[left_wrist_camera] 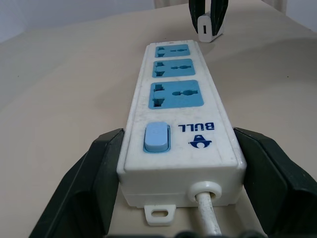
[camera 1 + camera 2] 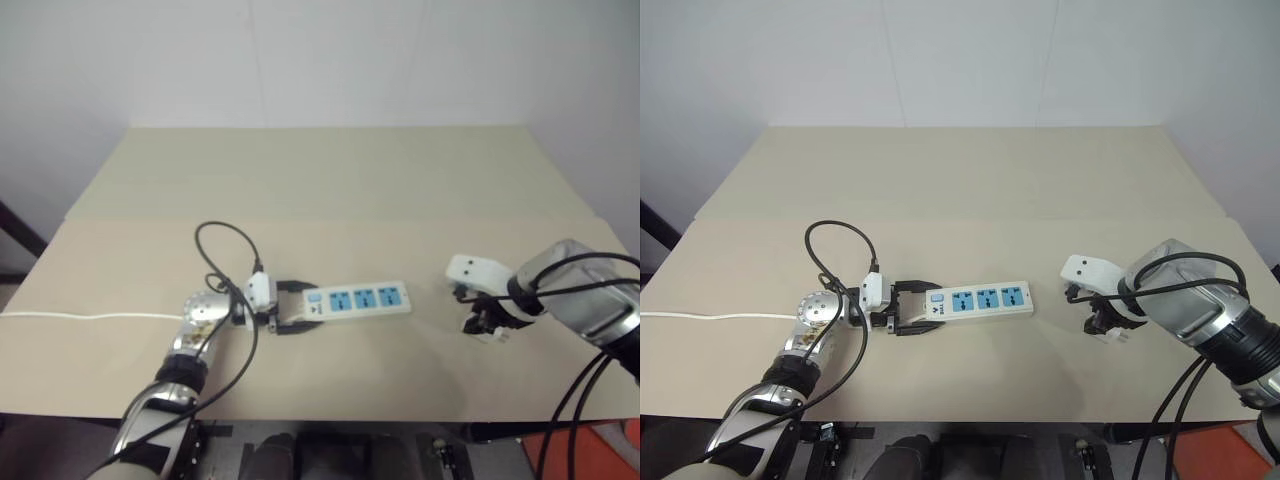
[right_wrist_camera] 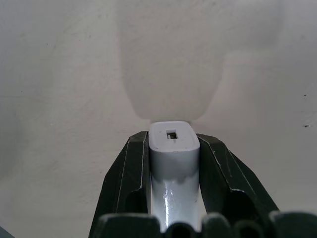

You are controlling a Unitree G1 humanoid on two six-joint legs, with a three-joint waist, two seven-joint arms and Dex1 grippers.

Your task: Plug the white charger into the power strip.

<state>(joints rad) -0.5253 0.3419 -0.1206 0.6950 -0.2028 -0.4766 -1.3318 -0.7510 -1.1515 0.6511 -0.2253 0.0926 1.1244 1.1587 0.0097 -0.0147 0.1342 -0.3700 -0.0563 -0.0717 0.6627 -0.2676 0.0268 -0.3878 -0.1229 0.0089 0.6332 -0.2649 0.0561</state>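
Two grippers are at work on the beige worktop [image 2: 330, 180], and each one is pinching something. In your head views, the left gripper [image 2: 908, 308] lies low and points to the right, with its black fingers pressed against the two long sides of the power strip [image 2: 357, 300] at the switch end. The strip lies flat near the middle of the worktop, its three blue sockets in a row running to the right. A thin white cord [image 2: 90, 316] runs from the left edge of the worktop toward the left arm.

The left wrist view gives you what the head views do not: the blue switch [image 1: 156, 137] near the cord end, the cord leaving the strip between the fingers, and the empty sockets. Beyond the strip's right end it also shows the other gripper's fingers closed on the white charger.

The right gripper [image 2: 487, 326] points steeply down, well apart from the right end of the strip. From the head views you see only a small white piece of the charger under it. The right wrist view shows the white charger [image 3: 174, 158] clearly: it stands between the two fingers, clamped on both sides, with a small port in its end face. Its prongs are hidden there.
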